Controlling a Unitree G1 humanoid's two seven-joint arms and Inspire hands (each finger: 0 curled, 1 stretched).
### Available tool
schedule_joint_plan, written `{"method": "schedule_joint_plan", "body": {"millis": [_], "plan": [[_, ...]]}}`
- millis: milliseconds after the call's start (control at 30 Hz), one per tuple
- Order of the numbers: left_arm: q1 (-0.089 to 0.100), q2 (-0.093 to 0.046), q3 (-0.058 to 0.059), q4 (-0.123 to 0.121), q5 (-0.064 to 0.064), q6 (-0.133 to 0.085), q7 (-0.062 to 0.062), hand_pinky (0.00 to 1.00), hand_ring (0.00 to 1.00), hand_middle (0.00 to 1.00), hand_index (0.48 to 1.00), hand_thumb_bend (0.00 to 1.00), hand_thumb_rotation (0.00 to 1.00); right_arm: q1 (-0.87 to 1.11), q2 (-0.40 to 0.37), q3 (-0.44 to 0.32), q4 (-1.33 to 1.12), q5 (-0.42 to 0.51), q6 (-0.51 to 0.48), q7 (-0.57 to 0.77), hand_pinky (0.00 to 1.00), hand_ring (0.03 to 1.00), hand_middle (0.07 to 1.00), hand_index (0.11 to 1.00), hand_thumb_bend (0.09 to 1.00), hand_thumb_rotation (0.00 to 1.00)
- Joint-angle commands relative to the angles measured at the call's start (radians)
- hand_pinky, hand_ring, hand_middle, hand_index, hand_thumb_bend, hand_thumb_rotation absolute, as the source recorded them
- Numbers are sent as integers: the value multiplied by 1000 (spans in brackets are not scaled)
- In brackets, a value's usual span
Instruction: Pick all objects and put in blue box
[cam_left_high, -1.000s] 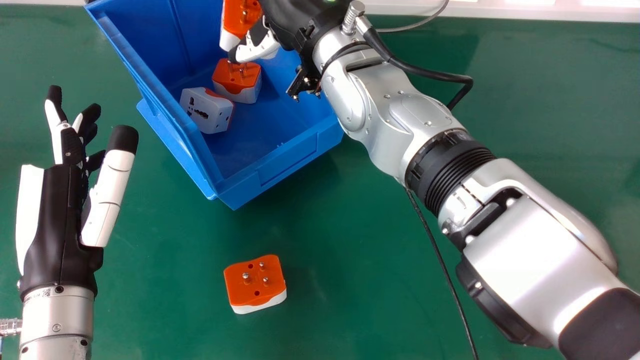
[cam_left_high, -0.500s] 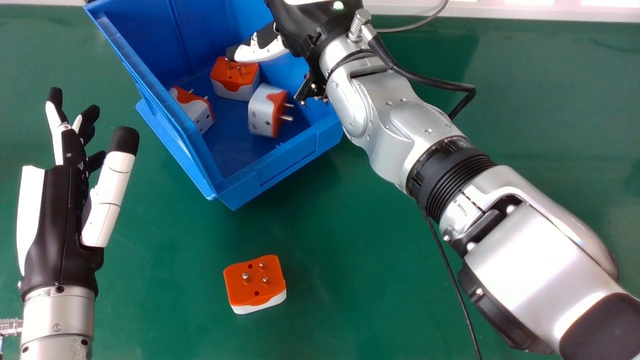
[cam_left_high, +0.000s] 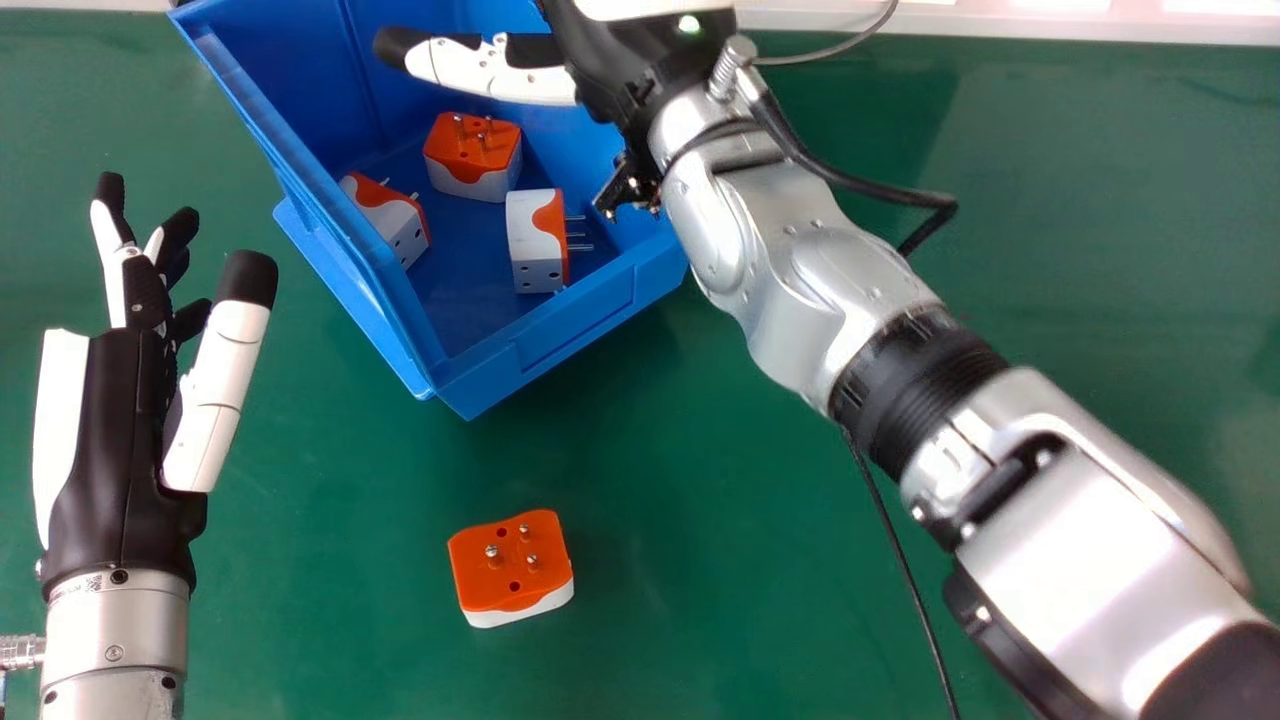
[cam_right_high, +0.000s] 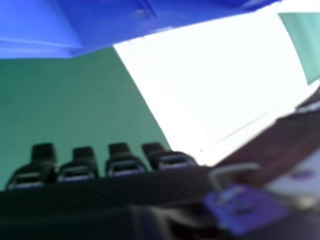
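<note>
Right hand wide and empty over the box, its plug released within the last second; far plug, left plug and right plug lie below its fingers. Left hand idle at view's left, fingers relaxed. Last plug on table, apart from all fingers: one pick left, I judge.

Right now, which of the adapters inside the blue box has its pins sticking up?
The middle adapter, farthest back, with its orange face turned up. The left adapter and the right adapter lie on their sides.
</note>
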Motion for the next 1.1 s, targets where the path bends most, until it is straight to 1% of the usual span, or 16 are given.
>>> {"method": "schedule_joint_plan", "body": {"millis": [0, 100, 133, 167, 233, 333, 467, 533, 667, 767, 800, 900, 1067], "plan": [[1, 4, 3, -17, 0, -17, 5, 895, 965, 958, 955, 782, 1000, 87, -32, -21, -181, -9, 26, 5, 994, 1000, 1000, 1000, 487, 1000], [1, 5, 2, -14, 8, -19, 9, 895, 964, 958, 955, 770, 1000, 282, -78, -34, -465, -17, 52, 37, 998, 1000, 1000, 1000, 483, 1000], [1, 5, 1, -13, 10, -19, 10, 895, 964, 958, 955, 768, 1000, 326, -89, -36, -526, -19, 56, 44, 998, 1000, 1000, 1000, 483, 1000], [1, 6, 1, -13, 11, -20, 11, 895, 964, 958, 955, 766, 1000, 376, -102, -39, -593, -21, 56, 53, 999, 1000, 1000, 1000, 483, 1000], [-4, 7, 2, -5, 15, -22, 15, 890, 961, 957, 954, 760, 1000, 513, -141, -43, -747, -18, 39, 69, 1000, 1000, 1000, 1000, 489, 1000], [-11, 9, 3, 7, 20, -26, 20, 883, 956, 957, 954, 771, 1000, 661, -184, -36, -889, -26, 21, 88, 1000, 1000, 1000, 1000, 491, 1000], [-20, 9, 2, 23, 25, -32, 27, 863, 948, 951, 953, 794, 1000, 821, -243, -21, -1018, -52, -1, 116, 1000, 1000, 1000, 1000, 487, 1000], [-25, 10, 1, 32, 27, -35, 33, 859, 947, 950, 953, 795, 1000, 886, -267, -23, -1065, -71, -19, 130, 1000, 1000, 1000, 1000, 486, 1000], [-28, 7, -3, 41, 34, -41, 39, 856, 945, 949, 953, 785, 1000, 1011, -322, -17, -1131, -100, -84, 130, 991, 999, 1000, 994, 488, 1000], [-28, 4, -6, 43, 37, -45, 41, 853, 943, 948, 953, 755, 1000, 1085, -354, -8, -1140, -120, -146, 122, 920, 964, 968, 946, 484, 1000], [-29, 4, -7, 43, 37, -44, 42, 852, 943, 948, 953, 752, 1000, 1101, -360, -7, -1139, -127, -163, 124, 910, 955, 959, 939, 483, 1000], [-30, 3, -9, 44, 36, -43, 44, 852, 943, 948, 953, 752, 1000, 1141, -373, -4, -1142, -145, -205, 132, 891, 940, 942, 925, 479, 991], [-26, 2, -12, 36, 32, -40, 45, 852, 943, 949, 955, 752, 1000, 1175, -381, 10, -1129, -163, -256, 156, 856, 918, 924, 902, 480, 956]]}}
